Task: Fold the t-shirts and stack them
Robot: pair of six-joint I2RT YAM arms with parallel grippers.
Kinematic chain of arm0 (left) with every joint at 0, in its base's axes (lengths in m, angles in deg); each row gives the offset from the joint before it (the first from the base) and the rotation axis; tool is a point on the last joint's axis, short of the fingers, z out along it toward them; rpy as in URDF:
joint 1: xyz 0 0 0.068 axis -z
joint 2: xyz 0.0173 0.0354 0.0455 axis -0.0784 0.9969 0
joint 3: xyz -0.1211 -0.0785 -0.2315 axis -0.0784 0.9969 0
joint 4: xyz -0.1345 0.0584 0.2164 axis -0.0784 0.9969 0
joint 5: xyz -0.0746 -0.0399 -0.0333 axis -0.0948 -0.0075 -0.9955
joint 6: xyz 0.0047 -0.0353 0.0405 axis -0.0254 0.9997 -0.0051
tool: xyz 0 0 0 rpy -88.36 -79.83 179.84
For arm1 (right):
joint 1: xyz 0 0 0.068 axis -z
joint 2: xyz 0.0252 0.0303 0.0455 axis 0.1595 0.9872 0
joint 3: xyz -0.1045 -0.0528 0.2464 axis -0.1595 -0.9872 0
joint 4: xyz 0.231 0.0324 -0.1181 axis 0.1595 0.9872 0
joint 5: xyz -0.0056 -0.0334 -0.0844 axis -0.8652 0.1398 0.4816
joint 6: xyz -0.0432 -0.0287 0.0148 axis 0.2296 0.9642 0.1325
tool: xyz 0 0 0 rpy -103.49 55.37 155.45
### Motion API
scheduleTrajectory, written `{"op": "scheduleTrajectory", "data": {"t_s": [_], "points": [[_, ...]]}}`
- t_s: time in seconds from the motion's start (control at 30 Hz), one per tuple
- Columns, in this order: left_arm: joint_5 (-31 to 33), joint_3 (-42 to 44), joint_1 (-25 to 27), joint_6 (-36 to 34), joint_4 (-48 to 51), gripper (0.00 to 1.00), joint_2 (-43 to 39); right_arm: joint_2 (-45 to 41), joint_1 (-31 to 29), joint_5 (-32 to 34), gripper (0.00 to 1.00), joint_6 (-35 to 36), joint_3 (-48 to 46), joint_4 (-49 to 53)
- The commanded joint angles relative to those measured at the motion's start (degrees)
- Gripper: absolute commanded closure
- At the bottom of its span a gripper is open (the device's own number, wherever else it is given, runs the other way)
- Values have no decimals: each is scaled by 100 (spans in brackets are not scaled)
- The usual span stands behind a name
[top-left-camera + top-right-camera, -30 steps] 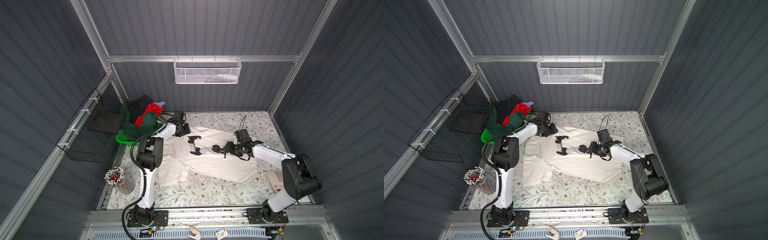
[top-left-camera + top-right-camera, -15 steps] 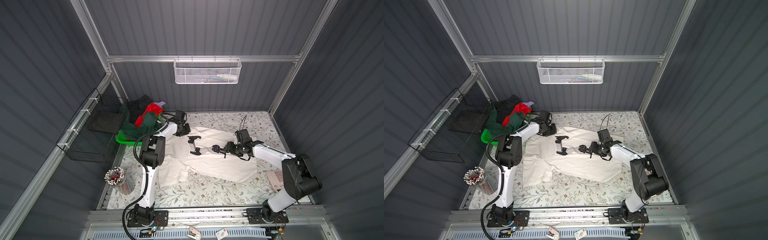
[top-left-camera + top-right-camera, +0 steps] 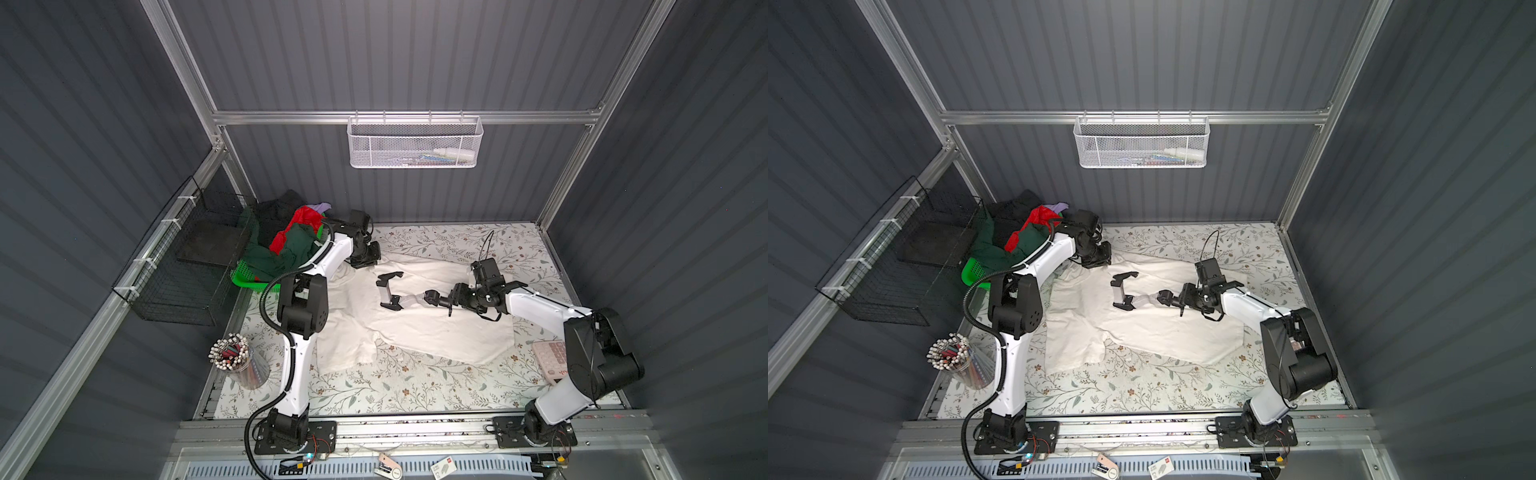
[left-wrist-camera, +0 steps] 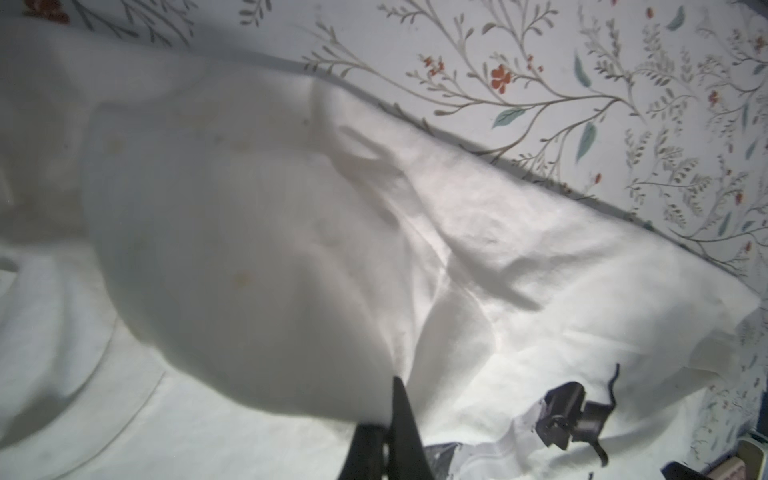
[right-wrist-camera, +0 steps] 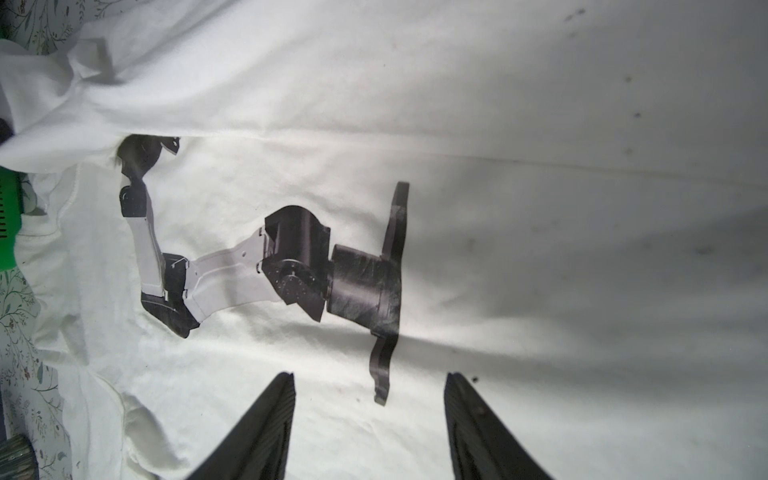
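Lab cell; aluminium frame (image 3: 407, 117), corrugated walls (image 3: 374, 54)

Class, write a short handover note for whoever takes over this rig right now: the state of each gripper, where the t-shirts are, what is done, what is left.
Left gripper: shut on the cream-white t-shirt, at its far left edge beside the green basket.
Right gripper: open, over the shirt's black-grey print, holding nothing.
Shirts: the cream-white one lies spread print-up on the table, unfolded. The heap of other shirts (dark green, red, black, lavender) sits in the basket.
Done: one shirt laid out.
Left: fold it, then fold the rest and stack them all.
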Motion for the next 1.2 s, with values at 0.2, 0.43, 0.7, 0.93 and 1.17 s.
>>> {"op": "scheduleTrajectory", "data": {"t_s": [0.2,0.43,0.7,0.93,1.17], "points": [[-438,-1210,11,-536,1674,96,518,15,33,19,40,66,-63,37],[-500,-660,11,-615,1677,92,545,81,42,-55,40,89,-6,45],[-59,202,16,-880,1410,58,-37,145,55,-61,40,104,91,133],[-45,1037,-235,-373,523,38,-574,57,59,-12,40,200,235,347],[-35,1815,-846,240,-612,41,-1015,-52,68,-7,40,346,328,561]]}}
